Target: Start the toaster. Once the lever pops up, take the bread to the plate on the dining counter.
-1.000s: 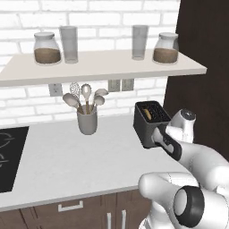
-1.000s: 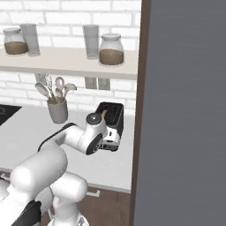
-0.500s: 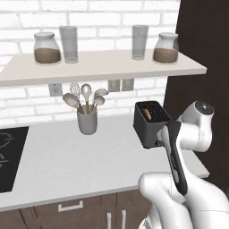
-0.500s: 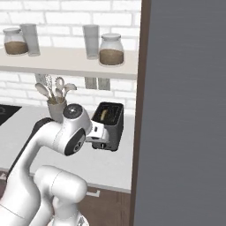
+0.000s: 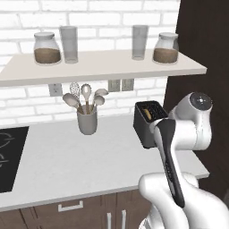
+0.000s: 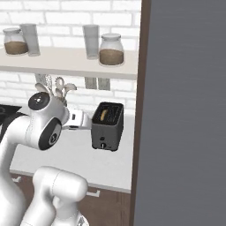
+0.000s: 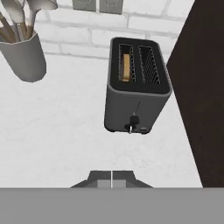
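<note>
Both claw (image 7: pixel 112 178) fingers pressed together, empty, short of the toaster (image 7: pixel 137 86).

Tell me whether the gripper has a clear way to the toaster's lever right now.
Probably yes: the shut gripper faces the toaster lever end across bare counter, with nothing between them.

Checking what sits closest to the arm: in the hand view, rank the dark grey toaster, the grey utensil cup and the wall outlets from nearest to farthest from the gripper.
1. Dark grey toaster, straight ahead of the shut gripper.
2. Grey utensil cup, far off to the upper left.
3. Wall outlets, on the brick wall behind.
</note>
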Available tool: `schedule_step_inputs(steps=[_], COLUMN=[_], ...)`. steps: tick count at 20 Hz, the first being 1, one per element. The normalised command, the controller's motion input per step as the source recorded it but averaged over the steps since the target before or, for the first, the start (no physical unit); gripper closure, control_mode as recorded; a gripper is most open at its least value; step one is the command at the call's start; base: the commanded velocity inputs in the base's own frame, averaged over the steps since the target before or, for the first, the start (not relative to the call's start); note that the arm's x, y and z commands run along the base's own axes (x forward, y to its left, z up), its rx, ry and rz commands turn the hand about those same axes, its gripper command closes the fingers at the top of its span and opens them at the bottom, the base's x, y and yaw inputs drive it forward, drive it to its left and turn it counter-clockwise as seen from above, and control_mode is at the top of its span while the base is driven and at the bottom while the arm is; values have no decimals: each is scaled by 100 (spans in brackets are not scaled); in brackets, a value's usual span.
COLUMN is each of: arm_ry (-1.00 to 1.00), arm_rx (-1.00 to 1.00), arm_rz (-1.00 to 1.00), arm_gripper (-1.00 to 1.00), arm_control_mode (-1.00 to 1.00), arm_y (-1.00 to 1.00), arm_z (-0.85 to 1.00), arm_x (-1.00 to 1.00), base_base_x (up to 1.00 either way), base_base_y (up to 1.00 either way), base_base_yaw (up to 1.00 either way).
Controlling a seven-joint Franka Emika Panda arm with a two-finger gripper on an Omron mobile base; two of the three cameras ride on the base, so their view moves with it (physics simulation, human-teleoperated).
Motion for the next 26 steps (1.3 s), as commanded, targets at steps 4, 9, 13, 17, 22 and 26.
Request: schedule_step_inputs(steps=[4, 9, 13, 17, 22, 26], arm_ry=[-3, -4, -7, -12, -24, -11], arm_rx=[-3, 0, 0, 0, 0, 0], arm_rz=[0, 0, -1, 0, 0, -1], arm_gripper=[100, 100, 100, 100, 100, 100], arm_control_mode=[-100, -100, -100, -100, -100, -100], arm_y=[21, 0, 0, 0, 0, -2], arm_z=[73, 17, 1, -2, -17, -2], arm_x=[0, 0, 0, 0, 0, 1], base_base_x=[0, 0, 0, 0, 0, 0], base_base_y=[0, 0, 0, 0, 0, 0], base_base_yaw=[0, 0, 0, 0, 0, 0])
